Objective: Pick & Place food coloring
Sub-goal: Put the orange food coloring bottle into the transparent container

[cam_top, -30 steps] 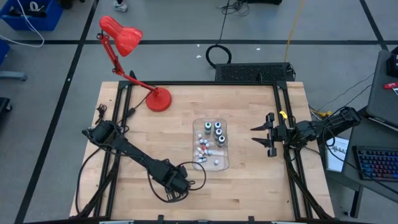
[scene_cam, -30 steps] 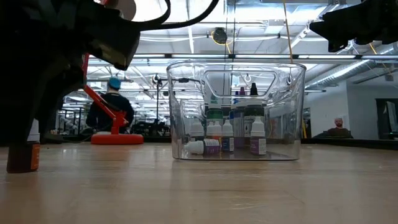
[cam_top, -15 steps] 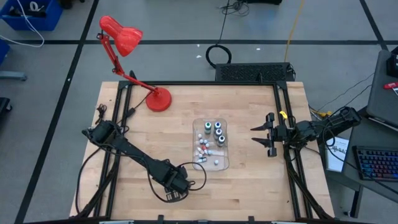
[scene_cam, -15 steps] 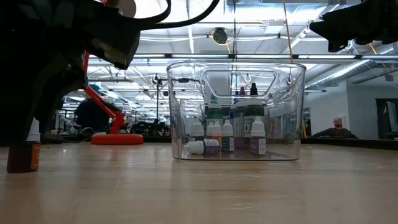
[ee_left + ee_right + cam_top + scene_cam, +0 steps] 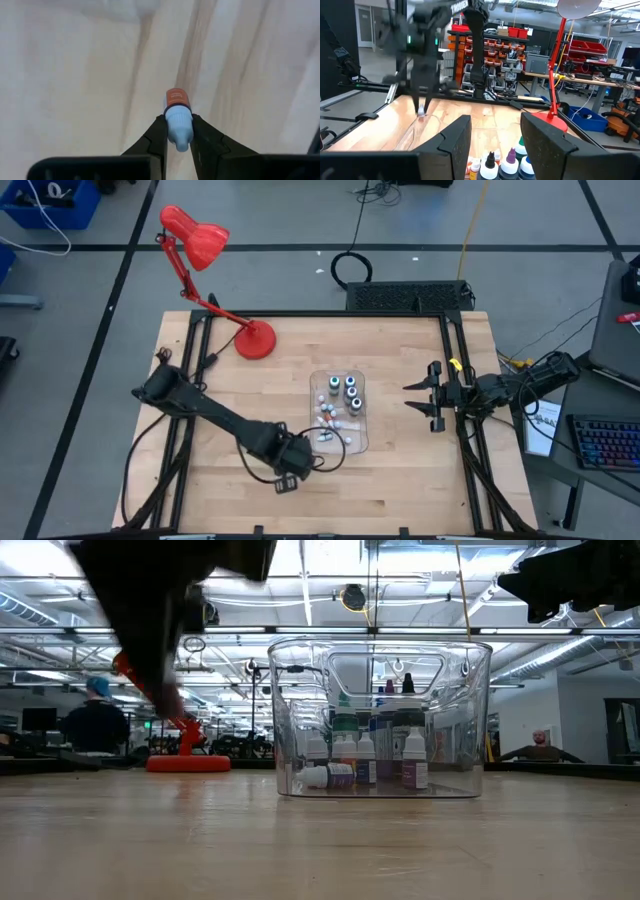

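Observation:
A clear plastic tray stands mid-table and holds several food coloring bottles: bigger ones with blue and green tops and tiny whitish ones. Left of the tray's near end, my left gripper points straight down. It is shut on one tiny bottle with an orange label, raised above the bare wood. The low view shows this arm only as a blur. My right gripper waits level at the table's right edge, open, its fingers toward the tray. My left gripper pinches the tiny bottle's pale top end between its two fingers. The fingers come from above, pointing down. The bottle hangs upright below them, its orange-labelled body lowest, lifted clear of the table.
A red desk lamp stands on its round base at the far left of the table. Bare wood lies along the near edge and between the tray and the right arm. A person sits in the room beyond.
My left gripper has shut on the tiny orange-labelled bottle, which stood on the table near the near-left. It has risen with the bottle and shifted toward the tray, rolling slightly. The bottle is now lifted clear of the wood.

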